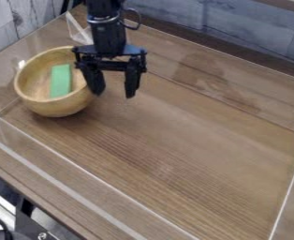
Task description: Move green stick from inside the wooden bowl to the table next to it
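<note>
- Stick (62,81), bright green, in bowl (45,95); lies lengthwise, roughly away from cam.
- Bowl: round, lt. tan wood, thick wall, on table (169,155), L part of view, near plastic wall (15,33) along table edge.
- Gripper (114,87): black, pointing down, fingers spread wide, i.e. open; nothing gripped.
- Gripper pos.: beside bowl, on its R side in view; one finger at/over bowl's R rim, other finger out over table. Contact w/ rim: can't tell.
- Stick vs. gripper: apart; stick to L of both fingers in view, not betw. them.
- Arm (107,17): black, enters from top of view, above far part of table.
- Table: brown wood grain, fills most of view.
- Cables (12,220): black, bottom L corner, off table edge.
</note>
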